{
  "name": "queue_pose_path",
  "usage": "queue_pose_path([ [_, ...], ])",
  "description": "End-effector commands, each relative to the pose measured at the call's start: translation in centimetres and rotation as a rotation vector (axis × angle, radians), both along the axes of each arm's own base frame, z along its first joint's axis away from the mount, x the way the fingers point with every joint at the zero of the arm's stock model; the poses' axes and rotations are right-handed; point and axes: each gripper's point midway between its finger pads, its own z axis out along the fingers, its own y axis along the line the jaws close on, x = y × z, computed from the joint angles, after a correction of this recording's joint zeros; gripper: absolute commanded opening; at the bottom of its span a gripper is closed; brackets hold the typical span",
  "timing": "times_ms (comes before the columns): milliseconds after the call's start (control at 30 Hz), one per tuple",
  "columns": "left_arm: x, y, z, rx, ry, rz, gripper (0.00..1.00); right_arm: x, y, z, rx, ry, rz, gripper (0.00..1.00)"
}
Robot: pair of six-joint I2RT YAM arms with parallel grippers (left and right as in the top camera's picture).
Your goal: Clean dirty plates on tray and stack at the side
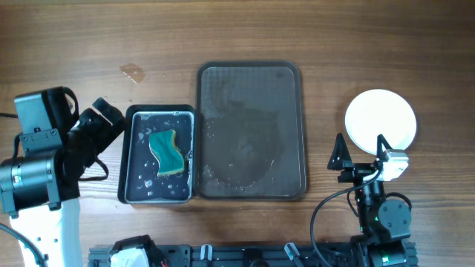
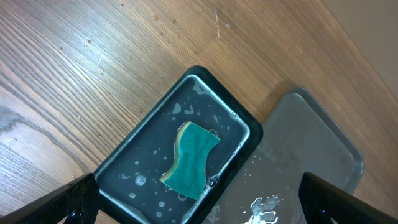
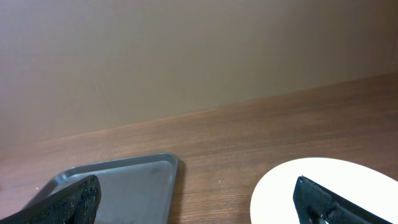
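1. The tray [image 1: 252, 96] is wet and holds no plates. One white plate [image 1: 380, 119] lies on the tabletop right of the tray, so I judge the job about done.
2. My left pincer [image 2: 198, 186] and right pincer [image 1: 360, 148] are both spread and empty. Next I'd simply retract.
3. The sponge [image 1: 167, 152] rests in the basin [image 1: 137, 174] left of the tray; nothing obstructs.

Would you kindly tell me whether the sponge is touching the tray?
Apart. The overhead view shows the sponge lying inside the basin, with the basin's wall between it and the tray.
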Motion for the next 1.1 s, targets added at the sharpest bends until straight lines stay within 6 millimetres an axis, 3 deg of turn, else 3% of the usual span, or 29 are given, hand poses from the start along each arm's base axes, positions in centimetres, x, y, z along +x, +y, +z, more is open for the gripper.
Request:
queue_pose_path([
  [0,0.1,0.3,0.6,0.009,-0.017,0.006,1.0,-0.1,-0.2,0.4,-0.006,-0.018,-0.012,1.0],
  [367,-0.2,-0.5,1.5,0.064,-0.065,-0.033,1.0,-0.1,-0.2,0.4,-0.006,-0.018,-0.012,1.0],
  [500,2.2,-2.9,4.5,0.146,-0.372,-0.151,1.0,-0.1,-0.3,0.4,-0.006,-0.018,-0.012,1.0],
  [567,2.3,-3.8,4.6,0.174,-0.486,-0.202,1.0,-0.1,-0.2,0.4,-0.006,-0.018,-0.012,1.0],
  [733,1.3,-5.2,2.9,0.203,-0.77,-0.281,1.0,-0.1,-0.2,0.4,-0.006,-0.018,-0.012,1.0],
  [1067,-1.5,-5.1,-1.8,0.24,-1.005,-0.259,1.0,-0.1,-0.2,0.4,-0.006,-0.018,-0.012,1.0],
])
